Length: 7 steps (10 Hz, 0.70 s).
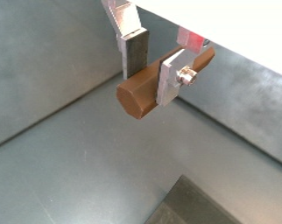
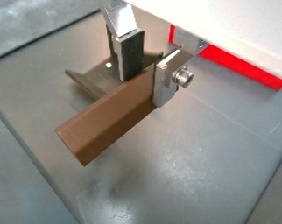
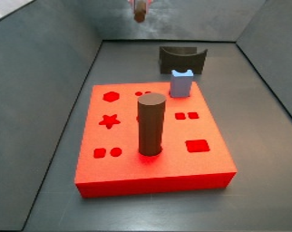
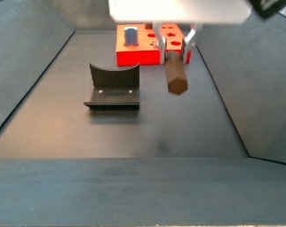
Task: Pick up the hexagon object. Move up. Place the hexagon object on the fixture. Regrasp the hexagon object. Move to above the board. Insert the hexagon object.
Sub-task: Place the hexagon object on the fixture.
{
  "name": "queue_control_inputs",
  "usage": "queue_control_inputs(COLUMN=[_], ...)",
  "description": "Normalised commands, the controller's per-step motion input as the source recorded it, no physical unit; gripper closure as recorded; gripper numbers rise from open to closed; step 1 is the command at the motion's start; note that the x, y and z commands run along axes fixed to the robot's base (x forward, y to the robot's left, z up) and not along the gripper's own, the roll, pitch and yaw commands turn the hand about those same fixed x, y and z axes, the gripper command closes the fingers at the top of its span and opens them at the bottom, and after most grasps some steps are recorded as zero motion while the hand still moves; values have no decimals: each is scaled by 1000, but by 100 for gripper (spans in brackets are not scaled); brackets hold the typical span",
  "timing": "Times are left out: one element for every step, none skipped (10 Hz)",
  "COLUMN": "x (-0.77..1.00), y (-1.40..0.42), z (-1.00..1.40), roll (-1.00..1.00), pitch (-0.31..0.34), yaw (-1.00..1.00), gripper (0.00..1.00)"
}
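Gripper [image 2: 147, 63] raised above grey floor [image 2: 214, 149], jaws clamped on hexagon object [image 2: 106, 125]; 2 silver fingers [image 1: 171, 77] press its sides near 1 end, peg lying roughly level, long end sticking out free. In a side view, hexagon object [image 4: 177, 73] hangs in air beside fixture [image 4: 111, 87], apart from it. Board [image 3: 151, 138] lies flat on floor, thick dark-brown cylinder [image 3: 151, 124] upright in it, pale-blue peg [image 3: 181, 83] at edge nearest fixture [image 3: 180, 60]. Hexagon hole [image 3: 111, 95] open.
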Motion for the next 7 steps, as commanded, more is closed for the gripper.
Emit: queue_control_inputs(x=[-14, -8, 0, 1000, 1000, 1000, 1000], y=[0, 1, 4, -662, -645, -558, -468], z=[585, 483, 236, -89, -156, -137, -115], roll=[-128, -137, -154, -48, -18, 19, 45], pitch=[26, 28, 43, -30, -10, -6, 16], yaw=[-12, -16, -25, -239, -220, -140, -65], gripper=[100, 100, 100, 100, 100, 100, 100])
